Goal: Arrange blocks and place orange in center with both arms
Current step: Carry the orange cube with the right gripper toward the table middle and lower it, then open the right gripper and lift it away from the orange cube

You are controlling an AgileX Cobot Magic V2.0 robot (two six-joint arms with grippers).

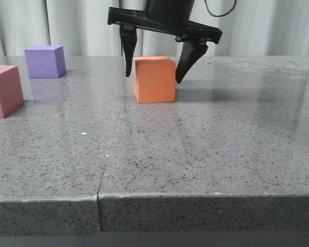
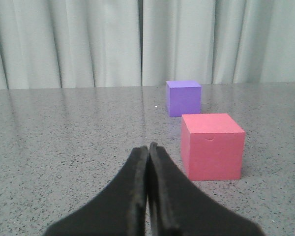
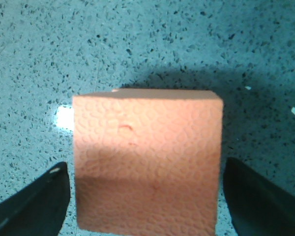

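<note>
The orange cube (image 1: 154,80) rests on the grey speckled table, near the middle and towards the back. My right gripper (image 1: 153,79) hangs over it, open, one dark finger on each side. In the right wrist view a thin gap shows between the orange cube (image 3: 147,128) and each finger of the right gripper (image 3: 145,164). The purple cube (image 1: 45,62) stands at the far left. The pink-red cube (image 1: 4,90) sits nearer, at the left edge. My left gripper (image 2: 148,146) is shut on nothing, low over the table. The pink-red cube (image 2: 212,146) lies ahead of it to one side, the purple cube (image 2: 183,98) beyond.
A seam (image 1: 108,149) runs through the tabletop from front to back. The table's front edge (image 1: 195,196) is close to the camera. Pale curtains (image 1: 278,25) hang behind the table.
</note>
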